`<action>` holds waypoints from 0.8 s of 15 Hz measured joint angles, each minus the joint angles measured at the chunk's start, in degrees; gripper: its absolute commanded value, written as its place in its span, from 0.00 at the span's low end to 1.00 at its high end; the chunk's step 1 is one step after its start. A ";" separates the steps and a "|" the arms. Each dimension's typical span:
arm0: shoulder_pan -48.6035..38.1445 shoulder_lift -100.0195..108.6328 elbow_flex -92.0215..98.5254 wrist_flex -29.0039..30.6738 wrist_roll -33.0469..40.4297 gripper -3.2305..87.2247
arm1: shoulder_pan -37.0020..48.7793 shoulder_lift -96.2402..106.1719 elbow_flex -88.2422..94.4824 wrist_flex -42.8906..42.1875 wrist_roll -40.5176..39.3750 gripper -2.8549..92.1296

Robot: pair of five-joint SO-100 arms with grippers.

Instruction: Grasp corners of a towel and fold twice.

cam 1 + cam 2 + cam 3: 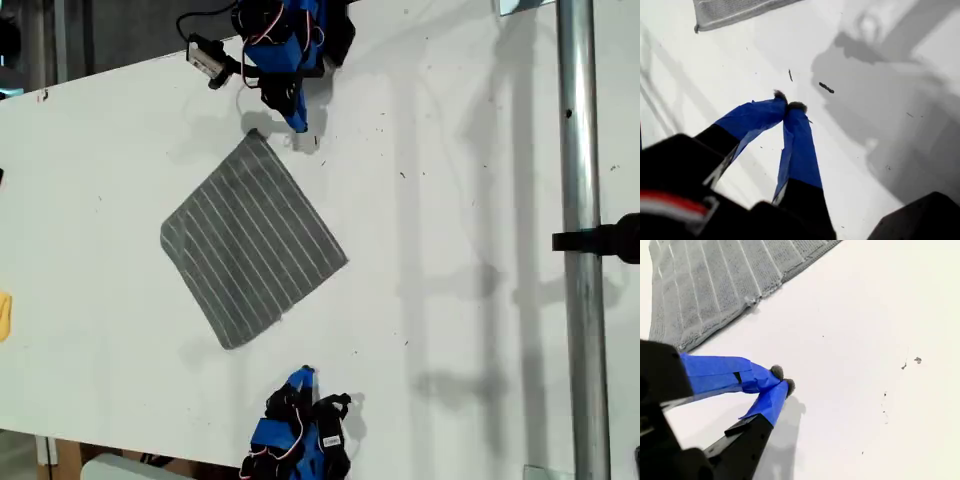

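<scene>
exterior view: the towel [252,240] lies flat as a diamond, left of frame centre on the white table [450,250], unfolded; one arm at top edge, one at bottom, corners probably within reach of both;
first wrist view: my first gripper [790,106] tips together, empty, a towel corner [696,27] upper left;
second wrist view: my second gripper [782,379] closed, empty, off the cloth;
no legible writing.

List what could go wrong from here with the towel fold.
Both my first end effector and my second end effector are shut over the bare table, off the towel; driven in closed, they would shove a corner and bunch it. The cloth lies flat and thin, so a pinch may slip off the hem. It sits diagonally in the exterior view, so uneven grasps could skew the fold.
</scene>
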 measured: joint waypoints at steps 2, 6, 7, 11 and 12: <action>0.00 0.00 0.00 0.00 2.11 0.00 | 0.09 0.00 0.00 0.00 0.00 0.03; 0.09 0.00 0.00 0.00 9.93 0.00 | 0.09 0.00 0.00 0.00 0.00 0.05; -0.53 0.00 0.00 0.00 10.28 0.00 | 0.09 0.00 0.00 0.00 0.00 0.05; -1.41 0.00 0.00 0.00 12.57 0.00 | 0.09 0.00 0.00 0.00 0.00 0.04; -1.41 0.00 0.00 0.00 13.10 0.00 | -0.26 0.00 0.00 0.00 0.00 0.04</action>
